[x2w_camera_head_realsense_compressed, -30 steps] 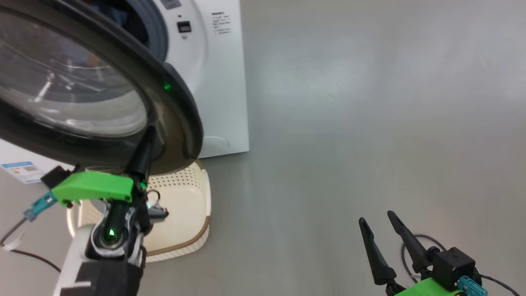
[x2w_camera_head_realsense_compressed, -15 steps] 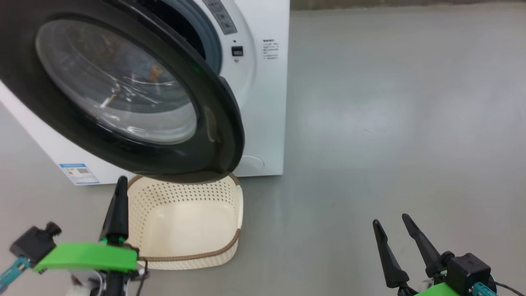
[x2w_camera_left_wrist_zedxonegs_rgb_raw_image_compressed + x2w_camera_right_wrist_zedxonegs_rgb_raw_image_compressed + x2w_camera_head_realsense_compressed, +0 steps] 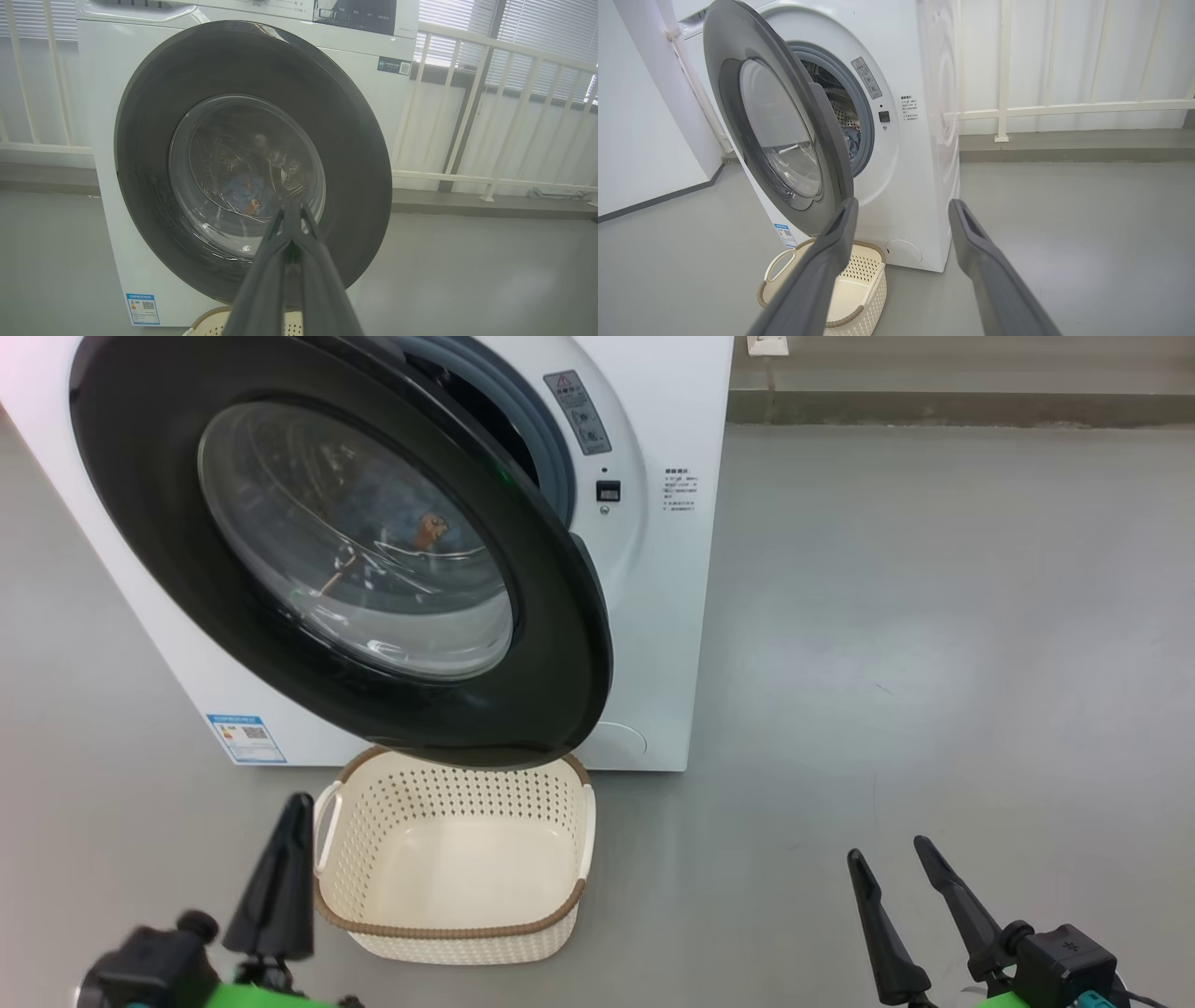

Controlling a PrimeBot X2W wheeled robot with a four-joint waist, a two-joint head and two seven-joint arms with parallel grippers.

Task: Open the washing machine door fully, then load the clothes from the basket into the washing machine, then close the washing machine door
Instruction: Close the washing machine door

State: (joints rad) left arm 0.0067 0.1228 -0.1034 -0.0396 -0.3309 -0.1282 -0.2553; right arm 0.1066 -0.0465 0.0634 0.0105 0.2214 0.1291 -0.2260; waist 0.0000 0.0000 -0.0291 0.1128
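left gripper (image 3: 295,817), fingers pressed together and empty, hangs beside the bare basket (image 3: 448,931); right gripper (image 3: 889,851) spread wide, holding nothing. clothes (image 3: 243,191) lie in the washing machine (image 3: 672,616). loading looks done; next, push the half-open washing machine door (image 3: 140,523) firmly shut.

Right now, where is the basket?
In the head view, the basket sits on the floor, lower centre-left, before the washing machine, under its open door.

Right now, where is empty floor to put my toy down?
The wide grey floor right of the washing machine, ahead of the right tool, is bare. A smaller patch lies left of the basket, beyond the left tool. It is crowded where the door hangs over the basket.
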